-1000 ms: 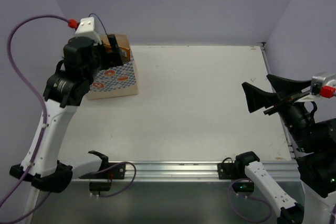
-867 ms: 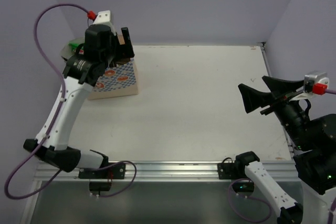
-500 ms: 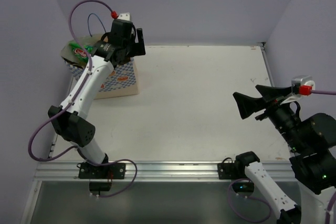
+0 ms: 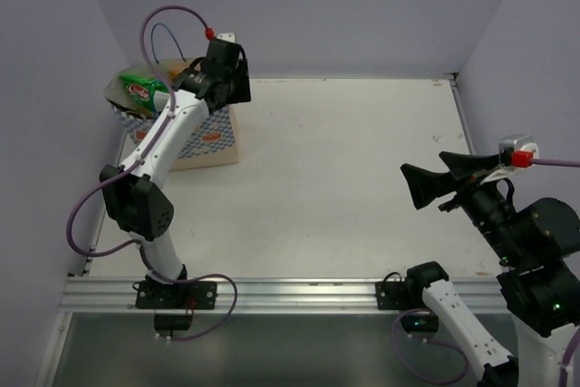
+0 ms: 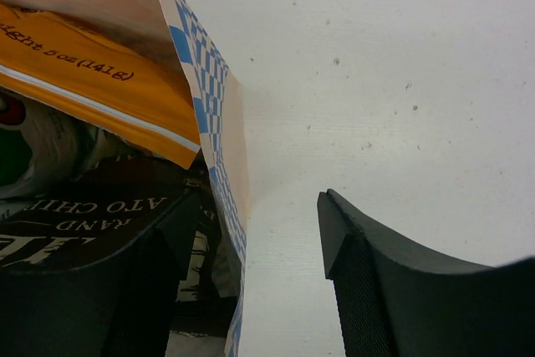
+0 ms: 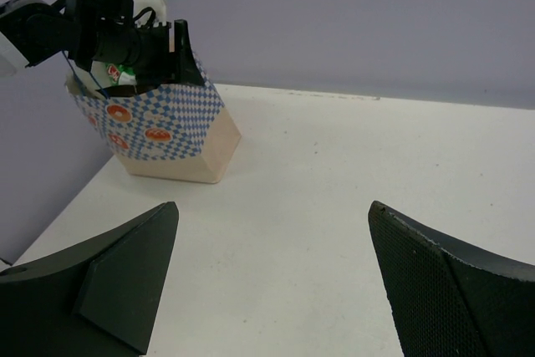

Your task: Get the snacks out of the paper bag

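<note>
The paper bag (image 4: 207, 140) stands at the table's far left, cream with a blue-and-white checked band. A green-and-white snack packet (image 4: 143, 90) sticks out of its left side. My left gripper (image 4: 227, 80) hangs over the bag's right rim, open, straddling the checked wall (image 5: 203, 79): one finger (image 5: 138, 294) is inside the bag, the other (image 5: 380, 286) outside above the table. Inside lie an orange packet (image 5: 88, 77) and a dark brown packet (image 5: 88, 216). My right gripper (image 4: 424, 186) hovers open at the right side, far from the bag (image 6: 163, 135), holding nothing.
Purple walls close the table at the back and both sides. A metal rail (image 4: 299, 293) runs along the near edge. The left arm's purple cable (image 4: 172, 14) loops above the bag.
My left arm has swung down and across the bag to its right rim, and its jaws have narrowed around the wall. The right gripper has drifted slightly left.
</note>
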{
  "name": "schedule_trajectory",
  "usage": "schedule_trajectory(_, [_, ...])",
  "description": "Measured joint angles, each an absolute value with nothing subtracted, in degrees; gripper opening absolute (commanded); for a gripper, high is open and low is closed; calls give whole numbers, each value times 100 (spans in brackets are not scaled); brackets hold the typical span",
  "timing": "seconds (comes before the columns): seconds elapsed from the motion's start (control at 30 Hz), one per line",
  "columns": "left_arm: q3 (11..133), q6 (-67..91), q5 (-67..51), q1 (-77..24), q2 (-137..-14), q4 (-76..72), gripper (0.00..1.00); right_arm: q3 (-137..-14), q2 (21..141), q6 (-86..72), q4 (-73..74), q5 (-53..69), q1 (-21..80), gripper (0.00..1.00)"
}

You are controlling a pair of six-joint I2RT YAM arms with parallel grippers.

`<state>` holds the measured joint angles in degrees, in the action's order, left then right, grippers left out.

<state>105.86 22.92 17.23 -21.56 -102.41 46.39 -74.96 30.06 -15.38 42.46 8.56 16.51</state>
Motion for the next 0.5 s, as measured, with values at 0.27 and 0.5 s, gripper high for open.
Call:
schedule_trajectory(0.27, [10827, 2171, 1865, -2156, -10589, 4619, 61, -7485, 2991, -1540, 4252, 860, 1651, 99])
schedule_trajectory(0.5, [10910, 1962, 2073, -2156, -10868, 4580, 35, -7476, 2982, -1533, 4292, 860, 1651, 99])
